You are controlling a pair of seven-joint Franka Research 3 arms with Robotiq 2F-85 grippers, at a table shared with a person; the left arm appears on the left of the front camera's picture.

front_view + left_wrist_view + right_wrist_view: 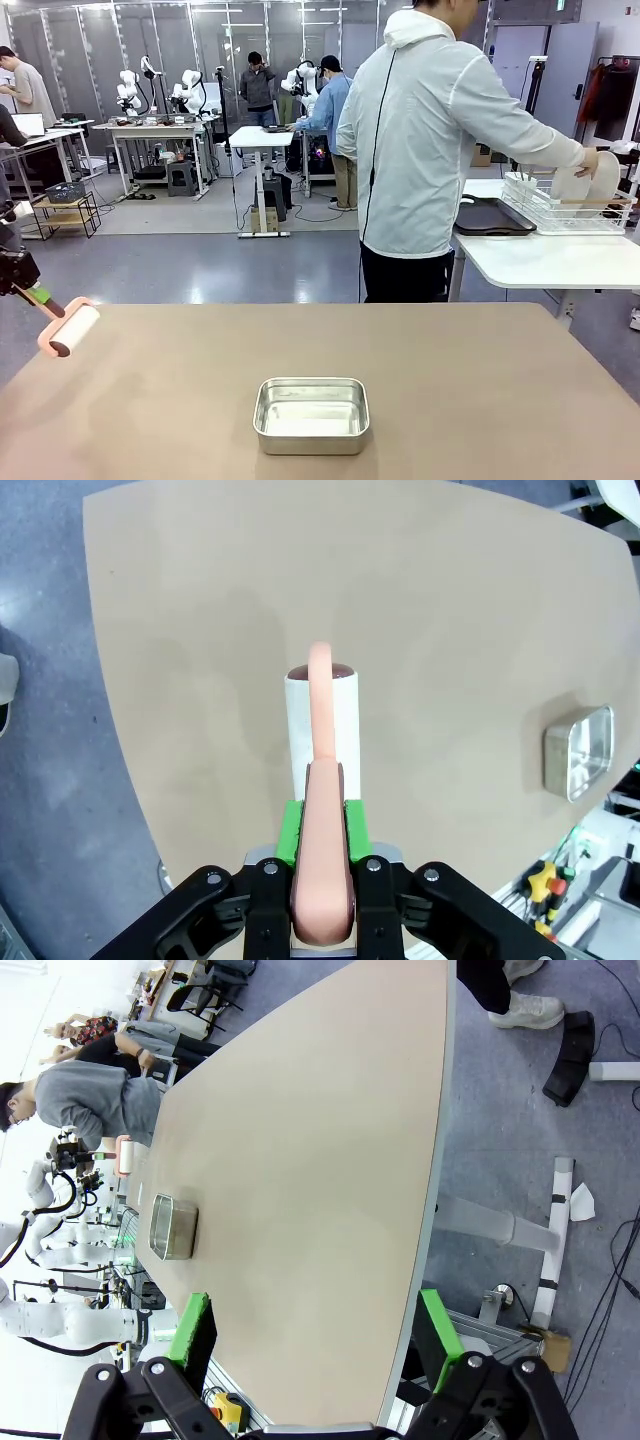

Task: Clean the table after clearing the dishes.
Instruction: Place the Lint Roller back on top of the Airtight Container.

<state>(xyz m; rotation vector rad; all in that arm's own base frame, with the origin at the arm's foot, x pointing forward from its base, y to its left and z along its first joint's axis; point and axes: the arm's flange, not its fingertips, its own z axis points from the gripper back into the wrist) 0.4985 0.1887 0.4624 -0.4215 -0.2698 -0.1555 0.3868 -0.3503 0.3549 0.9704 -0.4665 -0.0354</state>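
The taupe-brown table (480, 380) spans the foreground. At its left edge my left gripper (38, 294) is shut on the pink handle of a white lint roller (72, 331), held tilted well above the tabletop. In the left wrist view the roller (322, 725) points away from that gripper (322, 825), over the table (200, 630). My right gripper (315, 1335) stands open with nothing between its green pads, above the table's (330, 1160) right end. A person at the far side holds a white plate (592, 180) at a wire rack.
A small steel pan (311, 415) sits near the table's front middle, also in the wrist views as the pan (580, 750) and the pan (172, 1225). On the white side table (540, 262) lie a dark tray (493, 217) and the dish rack (560, 205).
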